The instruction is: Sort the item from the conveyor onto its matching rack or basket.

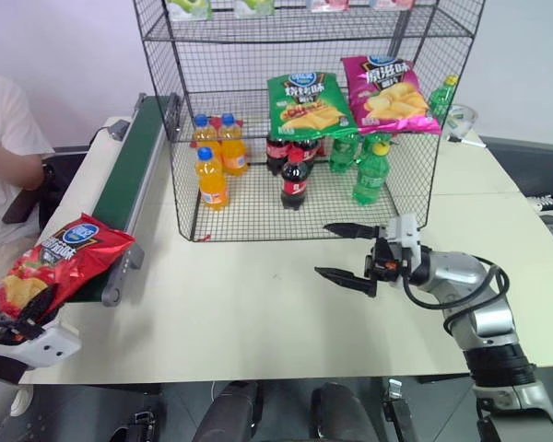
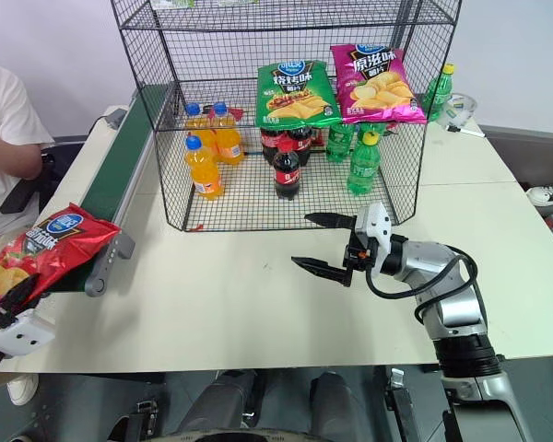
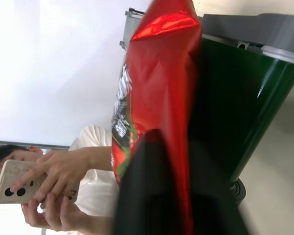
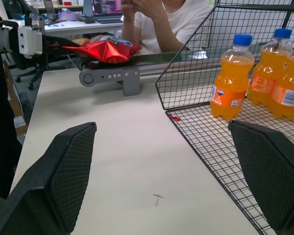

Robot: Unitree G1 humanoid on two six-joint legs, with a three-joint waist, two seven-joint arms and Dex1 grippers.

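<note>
left gripper: jaws pinching the red chip bag at the near end of the conveyor | advice: lift clear of the rail before swinging, keep the pinch on the crinkly edge firm | rack: aim for the shelf holding the other chip bags | right gripper: jaws spread, empty, above the surface

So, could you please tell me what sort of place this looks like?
Probably a lab mock-up of shop sorting: a dark green conveyor belt, a dark-grey wire-mesh rack of drinks and chip bags, on white tables.
</note>
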